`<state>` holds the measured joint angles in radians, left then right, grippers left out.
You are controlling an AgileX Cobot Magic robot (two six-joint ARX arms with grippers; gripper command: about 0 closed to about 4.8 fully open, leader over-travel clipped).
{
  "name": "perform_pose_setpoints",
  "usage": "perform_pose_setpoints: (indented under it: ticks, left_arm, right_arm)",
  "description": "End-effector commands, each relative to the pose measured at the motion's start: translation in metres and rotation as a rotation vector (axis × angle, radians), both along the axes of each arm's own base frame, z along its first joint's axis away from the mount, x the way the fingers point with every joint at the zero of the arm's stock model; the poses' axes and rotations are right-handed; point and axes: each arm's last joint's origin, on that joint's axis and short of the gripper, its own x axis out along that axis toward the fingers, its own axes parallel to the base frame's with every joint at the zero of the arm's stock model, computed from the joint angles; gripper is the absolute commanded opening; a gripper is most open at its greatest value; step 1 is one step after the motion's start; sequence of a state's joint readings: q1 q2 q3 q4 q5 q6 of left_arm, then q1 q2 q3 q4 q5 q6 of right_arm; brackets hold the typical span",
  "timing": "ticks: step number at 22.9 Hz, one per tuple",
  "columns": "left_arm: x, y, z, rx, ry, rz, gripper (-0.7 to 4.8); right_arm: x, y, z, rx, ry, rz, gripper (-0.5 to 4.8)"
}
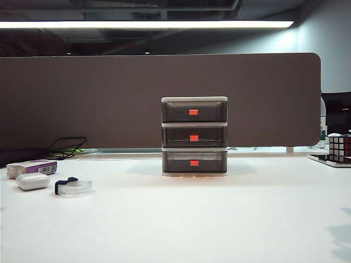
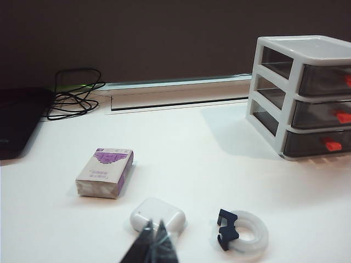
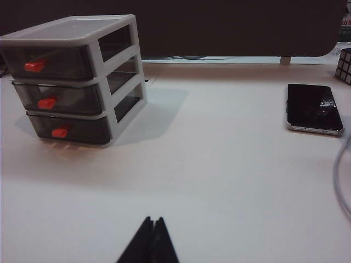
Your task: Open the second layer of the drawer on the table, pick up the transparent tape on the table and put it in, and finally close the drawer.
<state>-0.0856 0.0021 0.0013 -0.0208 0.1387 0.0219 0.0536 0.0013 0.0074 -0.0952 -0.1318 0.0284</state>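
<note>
While both grippers' fingers (image 2: 154, 241) (image 3: 153, 241) meet, arms stay cropped.

Behind my white table (image 1: 219, 219) stands a long dark brown partition (image 1: 109, 98) with a rounded upper corner. Above it a bright strip light (image 1: 148, 24) runs across a dark ceiling with ducts. A pale grey-blue wall (image 1: 334, 44) shows to the right. Black cables (image 2: 74, 93) coil near the partition's foot, beside a pale channel (image 2: 175, 93).
</note>
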Motion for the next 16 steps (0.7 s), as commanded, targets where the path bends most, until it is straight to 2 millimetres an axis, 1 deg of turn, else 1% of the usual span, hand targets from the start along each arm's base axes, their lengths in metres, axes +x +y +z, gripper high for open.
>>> perform_pose_setpoints:
  ticks: [1, 7, 8, 10, 12, 15, 16]
  left_arm:
    - [0.0, 0.0, 0.003, -0.005, -0.012, -0.004, -0.05]
    - [0.0, 0.0, 0.003, -0.021, -0.009, -0.006, -0.05]
    - [-0.001, -0.002, 0.003, -0.106, 0.012, -0.055, -0.05]
    - [-0.002, -0.004, 0.003, -0.192, 0.05, -0.159, -0.06]
    - [-0.005, -0.011, 0.0, -0.323, 0.162, -0.396, -0.06]
    - [-0.008, -0.014, -0.005, -0.358, 0.25, -0.511, -0.06]
    - [-0.008, -0.014, -0.005, -0.359, 0.258, -0.513, -0.05]
  right_arm:
    - [0.0, 0.0, 0.0, -0.002, -0.014, 0.001, -0.05]
    - [0.0, 0.0, 0.0, -0.002, -0.014, 0.002, -0.05]
    - [0.0, 0.0, 0.0, -0.001, -0.013, 0.004, -0.05]
    - [0.0, 0.001, 0.0, 0.021, -0.008, 0.031, -0.05]
    - [-0.001, 0.006, -0.001, 0.149, 0.031, 0.2, -0.05]
    - [-0.004, 0.01, 0.0, 0.184, 0.053, 0.365, -0.05]
    - [-0.004, 0.011, 0.0, 0.185, 0.054, 0.38, -0.05]
